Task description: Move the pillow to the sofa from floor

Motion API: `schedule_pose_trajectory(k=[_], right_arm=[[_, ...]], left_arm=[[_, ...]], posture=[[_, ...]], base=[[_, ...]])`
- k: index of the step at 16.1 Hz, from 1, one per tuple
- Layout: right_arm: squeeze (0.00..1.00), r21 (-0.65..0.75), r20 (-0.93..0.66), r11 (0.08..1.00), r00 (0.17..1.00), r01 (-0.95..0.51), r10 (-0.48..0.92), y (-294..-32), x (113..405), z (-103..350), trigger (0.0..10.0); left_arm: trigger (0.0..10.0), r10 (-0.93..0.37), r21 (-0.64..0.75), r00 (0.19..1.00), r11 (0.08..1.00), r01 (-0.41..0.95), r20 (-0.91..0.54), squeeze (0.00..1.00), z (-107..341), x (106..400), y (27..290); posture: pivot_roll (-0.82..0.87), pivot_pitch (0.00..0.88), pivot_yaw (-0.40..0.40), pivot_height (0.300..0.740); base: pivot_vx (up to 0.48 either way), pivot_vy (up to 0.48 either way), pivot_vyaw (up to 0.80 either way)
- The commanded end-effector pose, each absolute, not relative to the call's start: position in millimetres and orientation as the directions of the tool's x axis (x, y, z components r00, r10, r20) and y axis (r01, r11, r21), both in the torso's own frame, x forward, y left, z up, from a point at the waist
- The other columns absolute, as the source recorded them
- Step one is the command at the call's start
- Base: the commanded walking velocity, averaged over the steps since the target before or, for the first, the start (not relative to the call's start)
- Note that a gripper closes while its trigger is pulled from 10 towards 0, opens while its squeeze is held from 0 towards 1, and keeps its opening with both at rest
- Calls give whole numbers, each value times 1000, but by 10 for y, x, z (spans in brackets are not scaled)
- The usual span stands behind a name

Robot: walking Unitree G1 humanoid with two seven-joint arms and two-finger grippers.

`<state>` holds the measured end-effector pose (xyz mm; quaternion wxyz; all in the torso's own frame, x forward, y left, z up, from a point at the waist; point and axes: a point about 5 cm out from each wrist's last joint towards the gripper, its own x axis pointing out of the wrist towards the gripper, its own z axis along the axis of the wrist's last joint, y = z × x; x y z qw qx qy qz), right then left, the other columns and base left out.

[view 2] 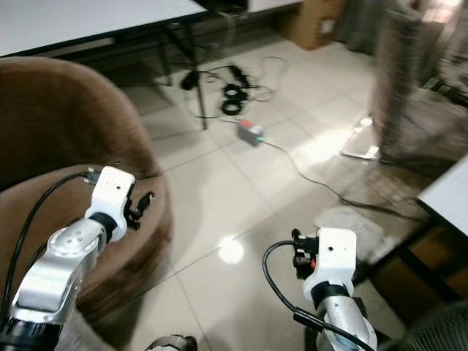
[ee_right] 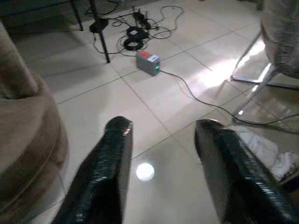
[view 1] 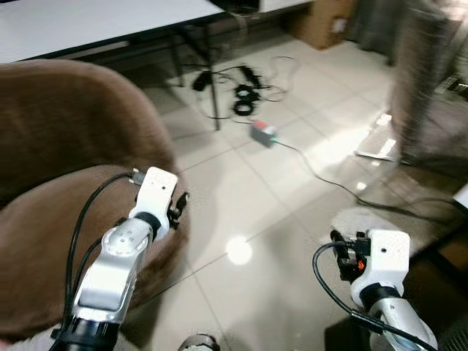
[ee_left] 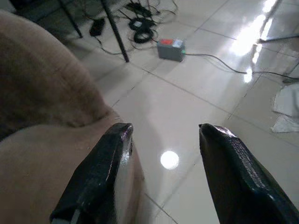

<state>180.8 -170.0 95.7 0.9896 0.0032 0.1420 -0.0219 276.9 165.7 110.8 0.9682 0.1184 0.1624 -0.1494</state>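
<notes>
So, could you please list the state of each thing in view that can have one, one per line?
Left gripper: open, empty, over the edge of the brown sofa.
Right gripper: open, empty, above the tiled floor.
Grey box: on the floor, cable attached, small green light showing.
White cloth: crumpled on the floor.

L end effector (view 1: 180, 202) over brown sofa (view 1: 51, 146)

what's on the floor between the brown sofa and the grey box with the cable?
Bare pale tile between the brown sofa and the grey box, apart from one black table leg beside that stretch; the right wrist view shows it best.
</notes>
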Motion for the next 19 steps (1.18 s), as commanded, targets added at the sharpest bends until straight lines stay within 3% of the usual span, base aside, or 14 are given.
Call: schedule_pose_trajectory(k=[1, 4, 7, 8, 10, 11, 12, 19], right_arm=[[1000, 14, -274, 998, 960, 55, -49, -1703, 1775, 970, 10000], [1000, 28, -281, 998, 958, 61, -51, -1690, 1727, 946, 10000], [1000, 47, -266, 996, 962, 70, -55, -1684, 1695, 969, 10000], [1000, 65, -255, 996, 966, 65, -46, -1680, 1704, 974, 10000], [1000, 77, -241, 994, 969, 72, -52, -1687, 1728, 990, 10000], [239, 72, -237, 995, 970, 73, -54, -1698, 1747, 1001, 10000], [0, 75, -235, 994, 970, 74, -54, -1712, 1766, 1005, 10000], [0, 60, -236, 998, 972, 28, -13, -1739, 1823, 1015, 10000]], left_arm=[[10000, -321, 141, 884, 912, 385, -341, 1000, 1160, 2719, 1621], [10000, -375, 100, 871, 900, 424, -318, 1000, 1204, 2685, 1544], [10000, -377, 176, 871, 878, 444, -315, 1000, 1210, 2721, 1490], [10000, -373, 159, 869, 884, 439, -324, 0, 1214, 2725, 1493], [10000, -374, 115, 869, 896, 429, -323, 0, 1235, 2744, 1514], [10000, -362, 157, 877, 892, 425, -315, 0, 1247, 2769, 1520], [10000, -358, 190, 887, 887, 420, -292, 0, 1266, 2781, 1513], [10000, -305, 271, 924, 892, 362, -231, 0, 1243, 2740, 1547]], posture=[[-29, 73, 20, 740], [-36, 76, 34, 740], [-42, 82, 55, 740], [-39, 79, 59, 740], [-40, 77, 56, 740], [-37, 75, 50, 740], [-32, 72, 44, 740], [-29, 64, 23, 740]], base=[[0, 0, 800], [0, 0, 800], [0, 0, 800], [0, 0, 800], [0, 0, 800], [0, 0, 800], [0, 0, 800], [0, 0, 800]])
